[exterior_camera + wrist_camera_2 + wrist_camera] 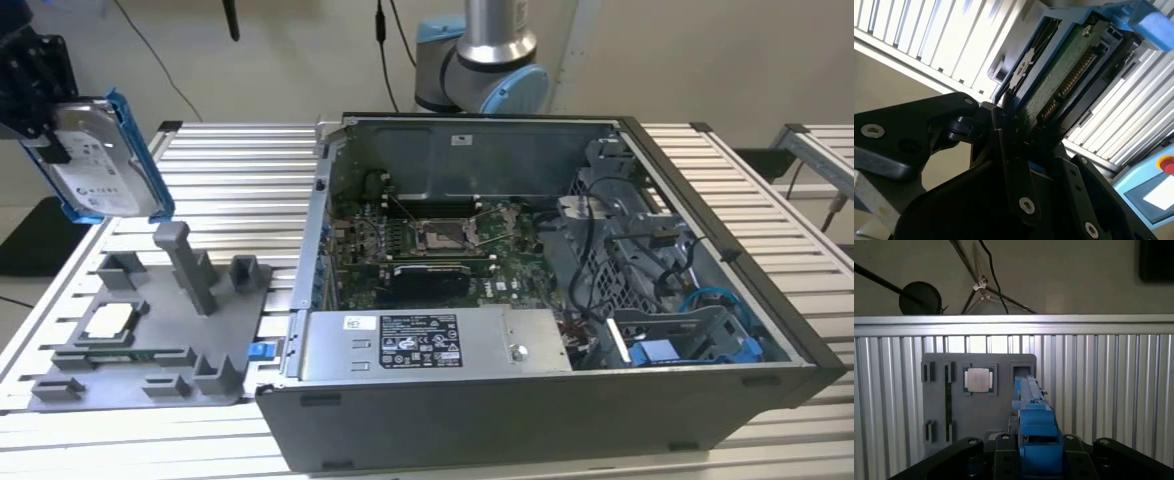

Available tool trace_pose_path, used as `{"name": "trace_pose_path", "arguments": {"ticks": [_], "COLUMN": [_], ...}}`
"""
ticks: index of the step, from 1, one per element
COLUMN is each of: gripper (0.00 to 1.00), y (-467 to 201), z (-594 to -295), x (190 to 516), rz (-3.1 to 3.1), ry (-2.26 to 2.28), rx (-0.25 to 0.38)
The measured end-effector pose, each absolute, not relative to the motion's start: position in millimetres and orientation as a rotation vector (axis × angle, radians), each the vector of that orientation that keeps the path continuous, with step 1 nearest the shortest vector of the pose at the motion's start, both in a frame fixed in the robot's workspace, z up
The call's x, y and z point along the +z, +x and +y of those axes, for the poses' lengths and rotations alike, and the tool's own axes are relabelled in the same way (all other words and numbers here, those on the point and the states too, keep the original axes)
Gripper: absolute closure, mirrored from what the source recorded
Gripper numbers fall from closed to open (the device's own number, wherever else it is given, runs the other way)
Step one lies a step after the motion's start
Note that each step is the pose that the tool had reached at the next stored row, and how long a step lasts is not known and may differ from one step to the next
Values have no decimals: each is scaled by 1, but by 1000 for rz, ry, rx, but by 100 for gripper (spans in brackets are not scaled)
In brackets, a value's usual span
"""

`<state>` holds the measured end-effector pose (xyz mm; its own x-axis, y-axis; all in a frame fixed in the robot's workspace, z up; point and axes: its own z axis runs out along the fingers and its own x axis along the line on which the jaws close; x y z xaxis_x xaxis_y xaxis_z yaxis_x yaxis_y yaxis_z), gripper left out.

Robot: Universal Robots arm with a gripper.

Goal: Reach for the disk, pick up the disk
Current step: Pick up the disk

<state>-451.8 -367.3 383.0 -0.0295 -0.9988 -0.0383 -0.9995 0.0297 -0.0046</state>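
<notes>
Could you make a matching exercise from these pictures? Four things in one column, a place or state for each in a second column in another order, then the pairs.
1. disk
2. square chip
3. grey box with white sticker
4. computer case

A. lies on the grey fixture plate
B. open on top, on the slatted table
C. clamped in the gripper, in the air
D. inside the case, along one wall

Pairs: 1-C, 2-A, 3-D, 4-B

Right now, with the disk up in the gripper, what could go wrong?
The gripper clamps the disk near one edge, so most of it hangs free; it could slip or swing. Beneath it stands a tall grey post, and the chip lies there too; a drop or low pass might strike them.
</notes>
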Motion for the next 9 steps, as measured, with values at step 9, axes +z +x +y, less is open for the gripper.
{"name": "trace_pose_path", "arguments": {"ticks": [9], "gripper": [100], "y": [-452], "z": [-367], "x": [405], "rz": [2232], "ry": [-2167], "rx": [36]}}
